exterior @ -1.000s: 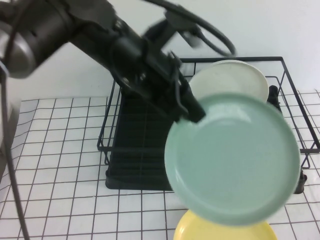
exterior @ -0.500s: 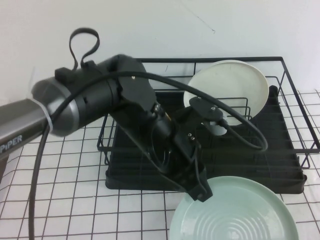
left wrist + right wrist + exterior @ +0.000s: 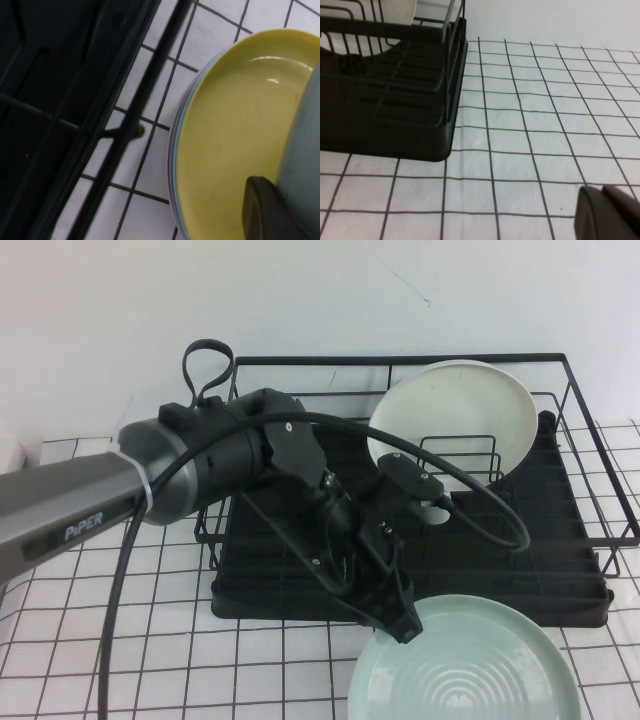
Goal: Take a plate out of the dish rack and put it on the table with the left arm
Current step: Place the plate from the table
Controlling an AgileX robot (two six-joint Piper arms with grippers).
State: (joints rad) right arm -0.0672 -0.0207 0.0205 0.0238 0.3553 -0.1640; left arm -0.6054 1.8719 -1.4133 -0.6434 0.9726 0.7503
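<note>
At least four plates are at the near edge of the counter (image 3: 120,640), toward 5 o'clock in the high view: the mint-green plate (image 3: 470,665) is held face-up over a stack topped by a yellow plate (image 3: 230,140), which shows only in the left wrist view. We note the left end effector (image 3: 400,625) pinched narrow on the green plate's rim at about its 10 o'clock; one black finger (image 3: 265,210) is seen against the rim. We judge the plate low but tilted, out of the rack, and seemingly resting on the yellow one rather than on bare cloth; contact below we cannot confirm. Left arm (image 3: 200,470) reaches in from 9 o'clock across the rack's front. Right end effector (image 3: 607,215): only a dark corner visible in its own view, low over the grid cloth beside the rack; fingers, cannot tell. Farther back, the dish rack (image 3: 590,530) holds a cream-white plate (image 3: 455,415) upright at 1 o'clock. Remaining, in our judgement: release, then withdraw.
</note>
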